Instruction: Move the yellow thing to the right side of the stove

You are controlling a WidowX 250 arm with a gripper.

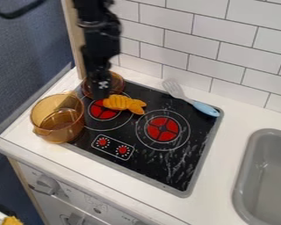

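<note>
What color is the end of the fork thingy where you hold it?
The handle is light blue; it shows best in the camera view.

The yellow-orange, croissant-shaped toy (pixel 123 103), ridged across its back and tapering at its far end, lies lengthwise on the stove (pixel 169 163), its near end right by the jaws in the picture; whether they touch it is unclear. Its body points away from them, toward the camera's right. The stove, flat and black with a grey rim and two red-centred burners, spreads beneath and beyond the jaws.
</note>
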